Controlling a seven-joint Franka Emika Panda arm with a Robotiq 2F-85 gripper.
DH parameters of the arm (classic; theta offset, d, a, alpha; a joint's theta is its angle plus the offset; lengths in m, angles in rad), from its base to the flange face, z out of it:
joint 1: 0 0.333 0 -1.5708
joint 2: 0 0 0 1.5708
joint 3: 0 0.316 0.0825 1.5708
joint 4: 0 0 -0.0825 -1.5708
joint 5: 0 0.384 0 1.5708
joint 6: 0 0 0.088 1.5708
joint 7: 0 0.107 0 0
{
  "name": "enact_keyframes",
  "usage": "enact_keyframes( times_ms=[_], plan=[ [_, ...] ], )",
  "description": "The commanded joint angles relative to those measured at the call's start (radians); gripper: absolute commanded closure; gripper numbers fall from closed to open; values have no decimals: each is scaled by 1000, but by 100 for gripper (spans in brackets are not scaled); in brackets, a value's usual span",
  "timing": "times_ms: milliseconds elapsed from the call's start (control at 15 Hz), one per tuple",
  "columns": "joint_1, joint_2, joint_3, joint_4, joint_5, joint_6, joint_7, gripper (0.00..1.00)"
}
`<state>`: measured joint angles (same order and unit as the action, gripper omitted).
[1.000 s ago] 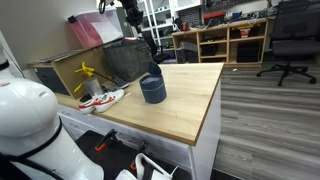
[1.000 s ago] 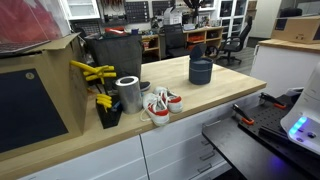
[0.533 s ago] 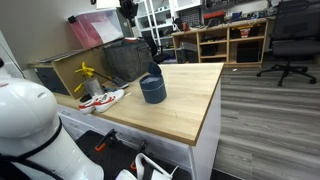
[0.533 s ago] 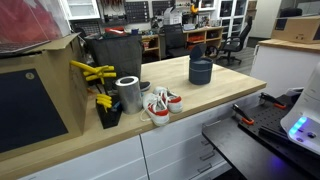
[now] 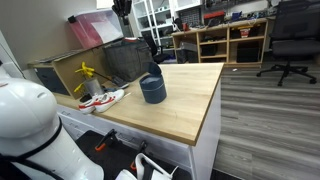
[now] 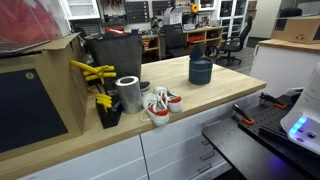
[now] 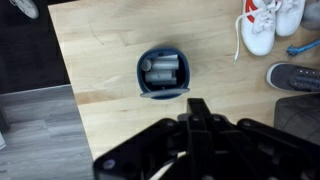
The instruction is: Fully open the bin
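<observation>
- Robotiq gripper (image 7: 196, 104), dark and blurred, is showing at the lower edge of the wrist view. Its two fingers are pressing together with nothing between them, and it is hanging high above the table, apart from everything.
- In the same view, a small squat dark blue-grey cylindrical bin (image 7: 163, 73) is sitting on the light wooden tabletop (image 7: 105, 50), just beyond the fingertips. Its mouth is lying open, and pale grey rounded contents are showing inside, too small to identify.
- The bin's round hinged lid (image 7: 166, 94) is appearing edge-on along the rim nearest the gripper.
- A pair of white trainers with red trim (image 7: 262, 25) is lying toward the upper right corner, well apart from the bin.
- In an exterior view, the bin (image 5: 153, 92) is standing near the middle of the tabletop with its lid (image 5: 152, 72) raised roughly upright. A large dark rectangular tote (image 5: 125, 62) is sitting behind it.
- In an exterior view, the bin (image 6: 201, 72) is standing toward the far end of the tabletop, lid (image 6: 197, 51) up. A shiny metal cylinder (image 6: 128, 93) and the trainers (image 6: 160, 104) are sitting just beside each other at the near end.
</observation>
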<state>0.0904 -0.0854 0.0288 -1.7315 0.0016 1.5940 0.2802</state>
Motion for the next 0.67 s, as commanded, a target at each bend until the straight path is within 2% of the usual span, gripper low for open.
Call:
enact_keyframes(
  times_ms=[0, 267, 333, 400, 467, 600],
  plan=[
    [-15, 0, 22, 40, -25, -98, 19, 100],
    [-19, -1, 24, 46, -48, -121, 15, 100],
    [-20, -3, 25, 44, -61, -124, 34, 74],
    [-19, -3, 29, 37, -87, -122, 39, 73],
    [-20, 1, 23, 29, -55, -93, 10, 93],
    [-20, 1, 25, 29, -73, -94, 21, 77]
  ],
)
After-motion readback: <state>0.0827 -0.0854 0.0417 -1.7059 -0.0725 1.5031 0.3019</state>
